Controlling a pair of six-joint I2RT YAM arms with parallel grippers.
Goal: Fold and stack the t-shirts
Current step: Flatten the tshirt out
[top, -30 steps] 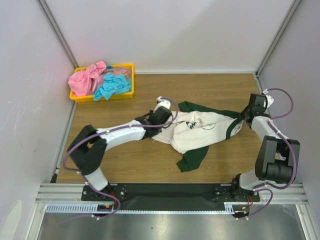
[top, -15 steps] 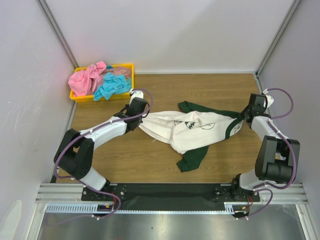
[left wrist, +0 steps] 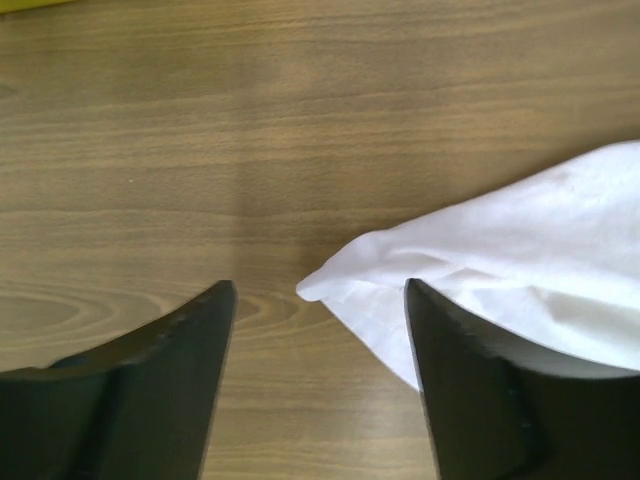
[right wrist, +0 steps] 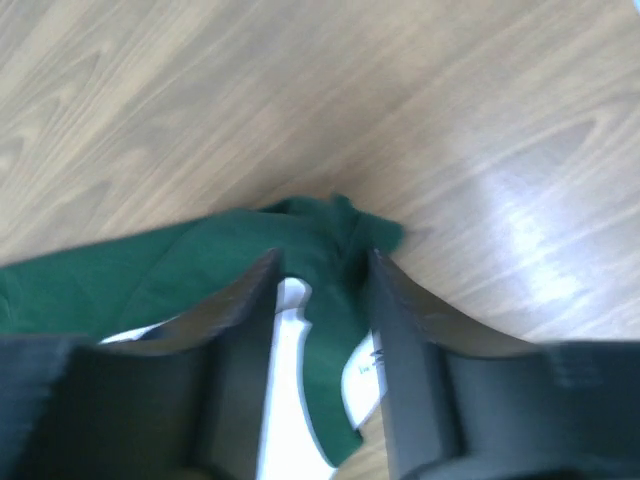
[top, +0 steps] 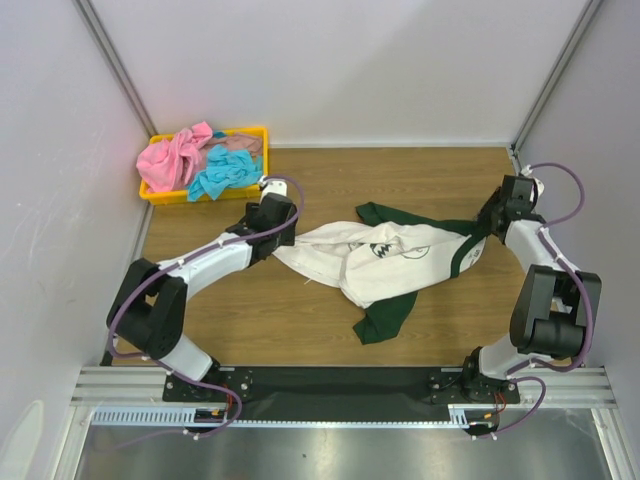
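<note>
The white t-shirt (top: 390,262) with dark green sleeves lies spread, rumpled, across the middle of the table. Its white corner (left wrist: 520,240) points left. My left gripper (top: 272,222) (left wrist: 319,285) stands open at that corner, whose tip lies between the fingers and free of both. My right gripper (top: 492,222) (right wrist: 323,254) is at the shirt's right end. Its jaws are apart over the dark green cloth (right wrist: 200,260), which lies loose between them. A pink t-shirt (top: 165,160) and a turquoise one (top: 222,172) are heaped at the back left.
The yellow tray (top: 240,192) holding the pink and turquoise shirts stands in the back left corner, just behind my left gripper. White walls close in the table on three sides. Bare wood shows in front of and behind the spread shirt.
My left gripper drew the white corner leftward, then opened and let it go. My right gripper opened off the green cloth and shifted slightly back.
</note>
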